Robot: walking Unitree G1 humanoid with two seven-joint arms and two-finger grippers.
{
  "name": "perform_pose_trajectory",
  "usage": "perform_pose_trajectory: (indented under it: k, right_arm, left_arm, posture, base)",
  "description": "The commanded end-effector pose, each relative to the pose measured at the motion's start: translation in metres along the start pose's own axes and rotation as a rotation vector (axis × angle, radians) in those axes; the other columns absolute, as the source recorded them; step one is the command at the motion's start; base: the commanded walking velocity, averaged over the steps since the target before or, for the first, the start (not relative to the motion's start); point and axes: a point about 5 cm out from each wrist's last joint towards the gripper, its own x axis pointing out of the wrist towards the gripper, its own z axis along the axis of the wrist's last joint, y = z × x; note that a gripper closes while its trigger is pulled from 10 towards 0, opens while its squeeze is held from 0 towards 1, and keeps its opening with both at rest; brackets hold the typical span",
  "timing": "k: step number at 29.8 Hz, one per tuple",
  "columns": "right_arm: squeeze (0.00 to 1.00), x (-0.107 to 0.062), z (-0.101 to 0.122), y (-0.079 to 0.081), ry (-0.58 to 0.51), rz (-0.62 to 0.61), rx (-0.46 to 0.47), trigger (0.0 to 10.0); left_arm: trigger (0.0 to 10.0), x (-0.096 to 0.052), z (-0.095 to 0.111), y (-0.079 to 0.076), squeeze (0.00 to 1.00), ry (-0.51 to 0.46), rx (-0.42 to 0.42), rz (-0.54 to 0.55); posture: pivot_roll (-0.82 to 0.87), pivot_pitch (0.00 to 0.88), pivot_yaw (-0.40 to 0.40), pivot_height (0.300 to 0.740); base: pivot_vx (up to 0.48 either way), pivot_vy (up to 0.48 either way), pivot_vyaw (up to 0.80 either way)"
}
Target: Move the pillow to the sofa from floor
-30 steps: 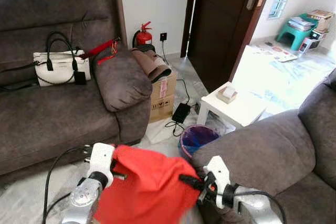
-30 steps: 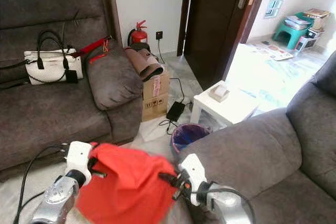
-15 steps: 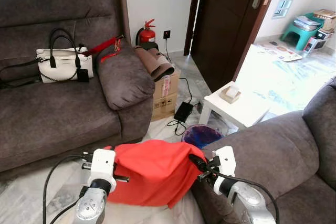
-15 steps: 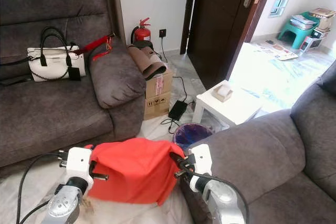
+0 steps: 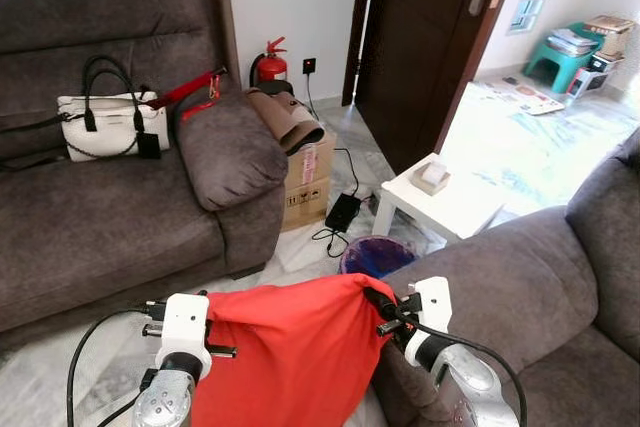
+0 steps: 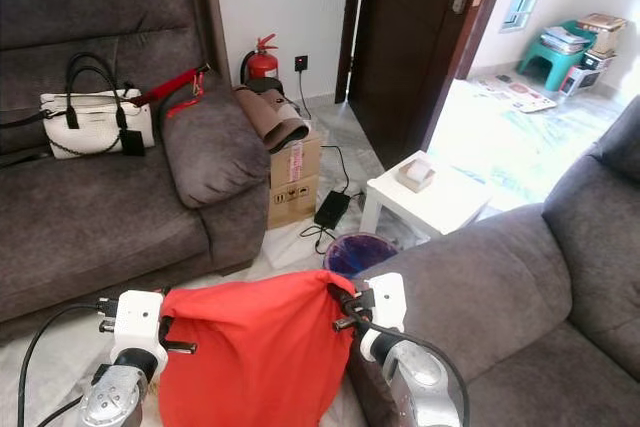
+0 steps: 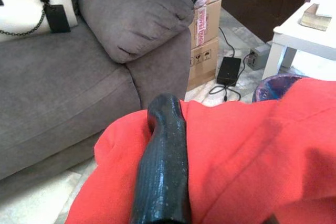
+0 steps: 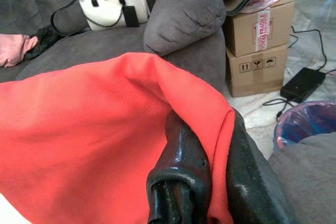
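Hanging between both grippers, the red pillow (image 5: 285, 357) is stretched by its top corners, clear of the floor, short of the grey sofa (image 5: 110, 217), probably so it can be carried over the seat edge. From the left wrist, the left gripper (image 7: 163, 182) shows one finger lying flat against the cloth; its closure I cannot tell. From the right wrist, the right gripper (image 8: 210, 156) pinches a fold tightly.

There were two grey sofas (image 5: 110, 217) (image 5: 540, 287), one red pillow (image 5: 285, 352), one white handbag (image 5: 108, 124), two cardboard boxes (image 5: 310, 179), one fire extinguisher (image 5: 270, 65).
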Motion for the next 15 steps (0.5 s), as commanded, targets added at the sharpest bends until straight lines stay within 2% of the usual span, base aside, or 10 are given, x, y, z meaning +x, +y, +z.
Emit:
perform_pose_trajectory:
  k: [1,5,15]
  right_arm:
    - [0.00,0.0031,0.0158,-0.0051,-0.070,-0.015,-0.008,10.0]
    - [0.00,0.0042,0.0150,-0.0029,-0.068,0.001,-0.009,10.0]
    - [0.00,0.0030,0.0127,-0.0025,-0.071,-0.009,0.005,10.0]
  left_arm:
    - [10.0,0.0034,0.0170,0.0012,0.00,-0.077,0.006,0.013]
    - [10.0,0.0037,0.0171,-0.0014,0.00,-0.071,0.034,-0.009]
    - [10.0,0.0019,0.0118,-0.0010,0.00,-0.049,0.040,-0.022]
  posture:
    - [0.22,0.035,-0.062,0.740]
    - [0.21,0.037,-0.065,0.740]
    - [0.18,0.011,-0.051,0.740]
  base:
    - [0.000,0.000,0.00]
    - [0.000,0.000,0.00]
    - [0.000,0.000,0.00]
